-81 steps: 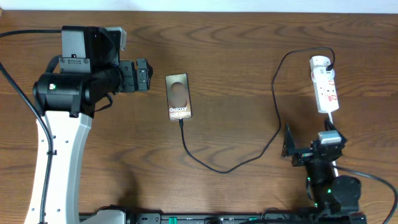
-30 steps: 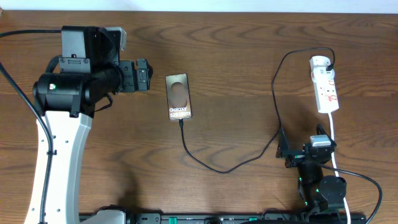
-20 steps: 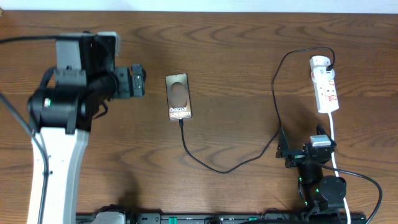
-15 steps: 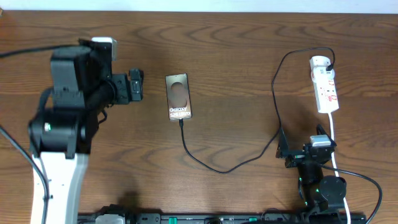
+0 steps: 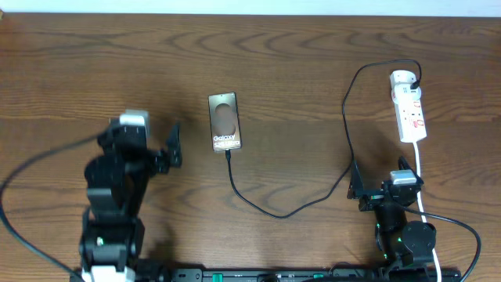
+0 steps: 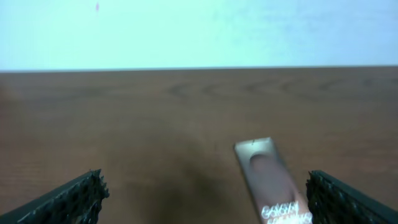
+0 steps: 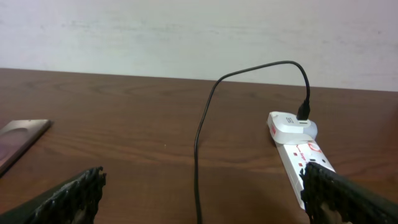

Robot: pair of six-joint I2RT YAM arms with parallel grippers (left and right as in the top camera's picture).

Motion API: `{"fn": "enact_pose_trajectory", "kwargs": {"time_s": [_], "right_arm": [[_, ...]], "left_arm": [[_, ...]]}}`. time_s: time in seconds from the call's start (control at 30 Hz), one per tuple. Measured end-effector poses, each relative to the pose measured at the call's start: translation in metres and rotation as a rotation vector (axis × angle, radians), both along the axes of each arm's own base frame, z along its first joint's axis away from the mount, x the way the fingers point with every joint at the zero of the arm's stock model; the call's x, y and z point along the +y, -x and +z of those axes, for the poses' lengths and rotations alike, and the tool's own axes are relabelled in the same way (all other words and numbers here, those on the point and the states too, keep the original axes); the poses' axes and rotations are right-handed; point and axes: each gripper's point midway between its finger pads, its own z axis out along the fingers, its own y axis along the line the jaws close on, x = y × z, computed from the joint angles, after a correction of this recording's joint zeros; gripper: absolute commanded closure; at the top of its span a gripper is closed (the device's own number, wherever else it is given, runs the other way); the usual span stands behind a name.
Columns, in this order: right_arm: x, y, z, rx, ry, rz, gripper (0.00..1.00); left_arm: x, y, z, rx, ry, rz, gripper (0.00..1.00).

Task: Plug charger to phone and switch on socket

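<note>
While the left claw (image 5: 153,145) and right claw (image 5: 382,184) gape empty, the thin black charger cable (image 5: 266,210) looks limp; best gripped at its stiff plug (image 5: 228,154) by the silver-grey phone (image 5: 225,122).

The wooden table (image 5: 297,47) bears the phone (image 5: 225,122), the charger (image 5: 278,215) (looping between them) and the socket (image 5: 410,115).

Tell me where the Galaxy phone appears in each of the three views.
Overhead: the phone lies left of centre, in the upper half; the black charger cable reaches its lower end.
Left wrist: the phone sits low, right of centre, cut by the bottom edge.
Right wrist: the phone is at the far left edge, only partly in view.
Shared landmark: the far edge of the wooden table, against the pale wall.
</note>
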Motion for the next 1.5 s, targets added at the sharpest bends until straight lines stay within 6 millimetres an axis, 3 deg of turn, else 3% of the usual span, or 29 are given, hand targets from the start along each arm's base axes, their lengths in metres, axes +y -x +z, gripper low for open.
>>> {"fn": "enact_pose_trajectory", "kwargs": {"time_s": [0.23,0.63,0.77,1.0,1.5], "right_arm": [[0.000,0.000,0.000,0.000,0.000,0.000,0.01],[0.000,0.000,0.000,0.000,0.000,0.000,0.01],[0.000,0.000,0.000,0.000,0.000,0.000,0.01],[0.000,0.000,0.000,0.000,0.000,0.000,0.01],[0.000,0.000,0.000,0.000,0.000,0.000,0.01]], "left_arm": [[0.005,0.029,-0.043,-0.030,-0.049,0.005,0.02],[0.007,0.046,-0.073,-0.126,-0.105,0.004,0.02],[0.008,0.047,-0.078,-0.145,-0.110,0.014,0.02],[0.010,0.049,-0.065,-0.205,-0.113,0.024,0.02],[0.010,0.049,-0.064,-0.208,-0.113,0.027,0.02]]}}
